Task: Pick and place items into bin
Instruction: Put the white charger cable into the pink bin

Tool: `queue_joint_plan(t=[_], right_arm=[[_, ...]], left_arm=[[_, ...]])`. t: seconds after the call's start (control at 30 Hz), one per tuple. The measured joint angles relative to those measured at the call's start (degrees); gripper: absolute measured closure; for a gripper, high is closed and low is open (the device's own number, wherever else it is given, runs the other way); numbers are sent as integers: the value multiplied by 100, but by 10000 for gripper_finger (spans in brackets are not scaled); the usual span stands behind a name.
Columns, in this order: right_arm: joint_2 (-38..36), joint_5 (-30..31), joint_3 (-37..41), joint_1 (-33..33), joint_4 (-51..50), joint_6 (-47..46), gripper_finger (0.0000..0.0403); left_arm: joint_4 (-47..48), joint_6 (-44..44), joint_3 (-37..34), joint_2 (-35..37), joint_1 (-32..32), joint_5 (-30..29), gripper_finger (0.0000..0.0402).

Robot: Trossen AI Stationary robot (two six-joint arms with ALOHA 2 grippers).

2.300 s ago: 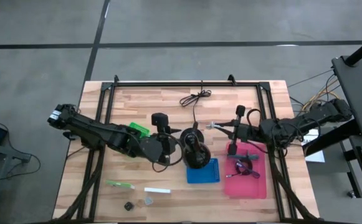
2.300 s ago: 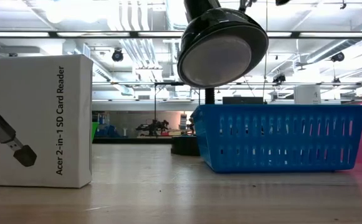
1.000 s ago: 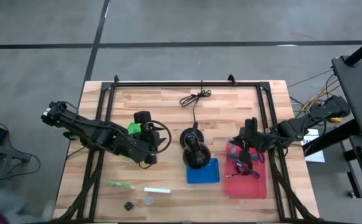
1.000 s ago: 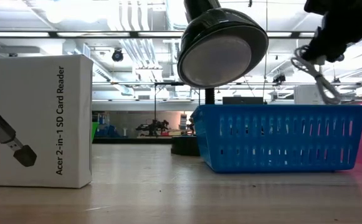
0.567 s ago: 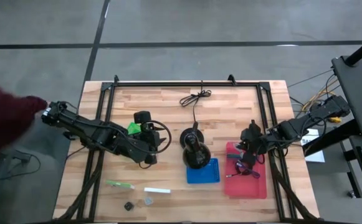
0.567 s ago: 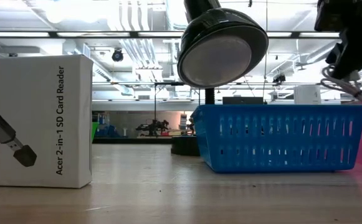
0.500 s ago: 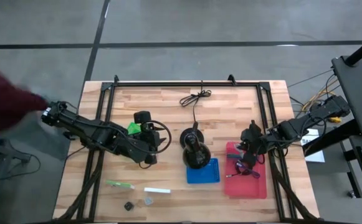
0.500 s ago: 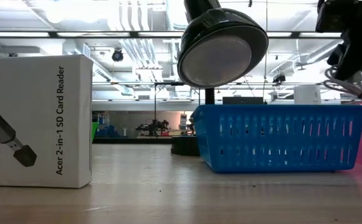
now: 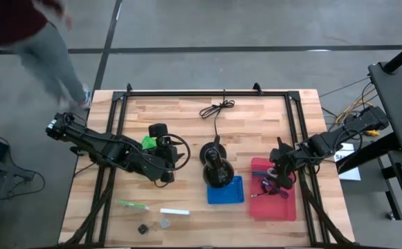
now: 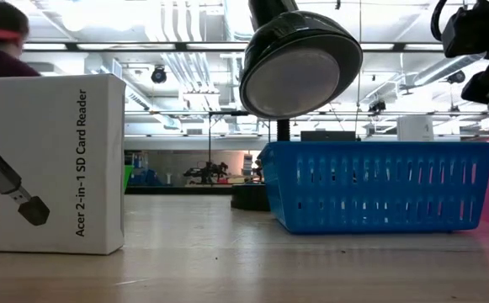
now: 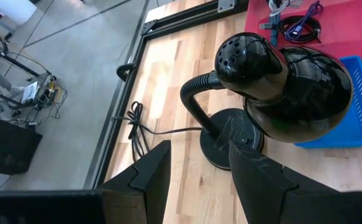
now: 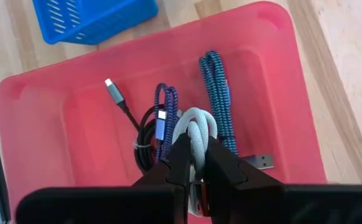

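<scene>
We see the right gripper (image 12: 196,158) clamped on a white cable (image 12: 196,127) above the pink bin (image 12: 280,74), where several coiled cables (image 12: 215,93) already lie. The left gripper (image 11: 196,171), fingers apart and empty, waits near the desk lamp (image 11: 274,81). Green stick (image 9: 133,205), white stick (image 9: 174,211) and what look like two cubes (image 9: 152,226) remain on the table (image 9: 187,117). The white box (image 10: 46,160) reads "Acer 2-in-1 SD Card Reader".

Pink bin (image 12: 56,93), blue slatted basket (image 10: 374,185), white cable (image 12: 196,134), black lamp (image 11: 280,81)
</scene>
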State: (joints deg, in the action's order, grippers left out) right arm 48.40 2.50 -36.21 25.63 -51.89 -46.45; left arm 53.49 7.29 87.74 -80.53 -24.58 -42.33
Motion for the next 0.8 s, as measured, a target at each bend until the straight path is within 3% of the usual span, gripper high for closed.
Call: queue_joint_plan(t=[0.53,0.8], right_arm=[[2,-446,-2,-2,-15,-12,384],[13,-408,-2,0,71,-10,323]], left_arm=[[2,-5,0,0,0,0,255],[9,-4,-2,0,2,0,255]])
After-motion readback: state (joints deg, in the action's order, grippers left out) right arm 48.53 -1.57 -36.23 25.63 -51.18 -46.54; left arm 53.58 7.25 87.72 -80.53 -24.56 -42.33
